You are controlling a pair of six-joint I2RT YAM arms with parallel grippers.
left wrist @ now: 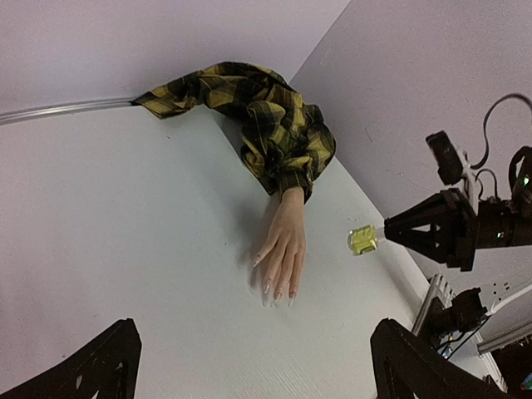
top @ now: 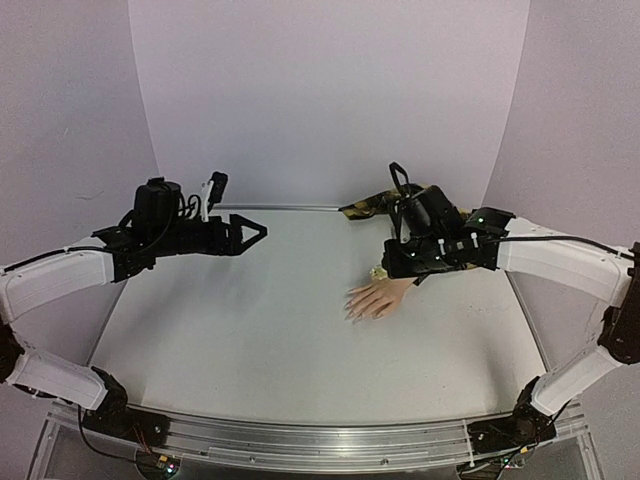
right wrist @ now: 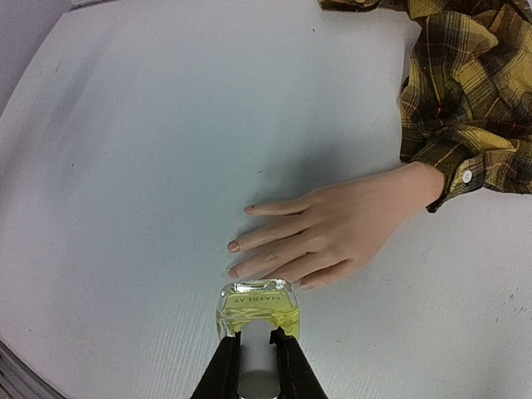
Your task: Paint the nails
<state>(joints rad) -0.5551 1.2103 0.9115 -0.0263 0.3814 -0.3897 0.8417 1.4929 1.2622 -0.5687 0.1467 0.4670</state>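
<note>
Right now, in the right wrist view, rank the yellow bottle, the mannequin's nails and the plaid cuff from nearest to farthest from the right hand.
1. The yellow bottle, clamped in the right hand, bottom centre.
2. The nails, just beyond the bottle, centre-left.
3. The plaid cuff, upper right.

Left arm [top: 60, 275], right arm [top: 560, 258]: smooth white shells on long links, black housings at elbows and bases. Wrists black, blocky, each topped by fat black cylinder motor [top: 158, 197]. Jaws black, triangular, with cut-out windows. Small black camera [top: 214, 186] on white bracket by left wrist. Thin black cable [top: 565, 240] along right forearm, black loop above right wrist. Small lights by arm bases. Thin dark wire below left base [top: 100, 400].
</note>
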